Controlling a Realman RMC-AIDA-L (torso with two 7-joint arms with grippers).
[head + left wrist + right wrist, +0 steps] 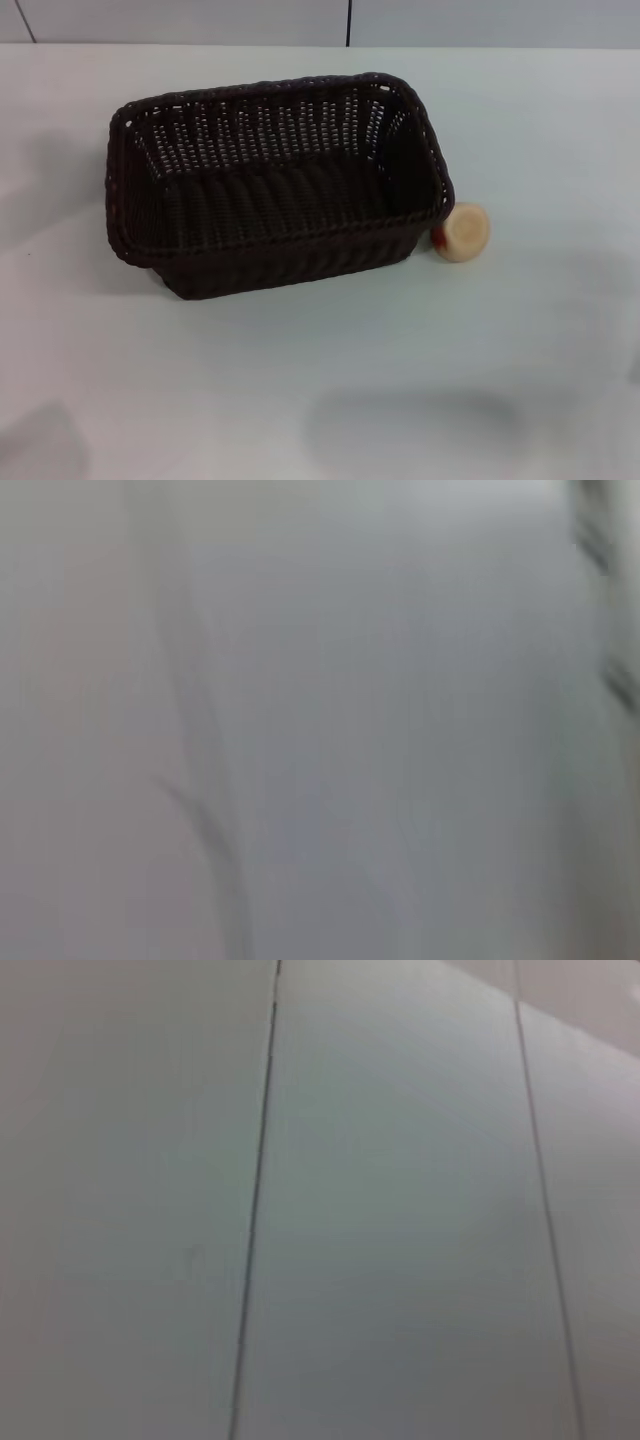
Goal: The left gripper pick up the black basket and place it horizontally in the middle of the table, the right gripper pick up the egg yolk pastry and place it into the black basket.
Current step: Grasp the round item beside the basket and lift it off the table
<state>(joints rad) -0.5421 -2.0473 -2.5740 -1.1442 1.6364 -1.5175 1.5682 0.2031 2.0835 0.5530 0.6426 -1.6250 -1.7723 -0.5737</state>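
Note:
The black basket stands upright on the white table, a little left of the middle, its long side running left to right, and it is empty. The egg yolk pastry lies on the table touching the basket's right front corner, with its orange-red patch toward the basket. Neither gripper shows in the head view. The left wrist view and the right wrist view show only plain grey-white panels with seams, no fingers and no task objects.
The table's far edge meets a pale wall with a dark vertical seam. Soft shadows lie on the table at the front left and front middle.

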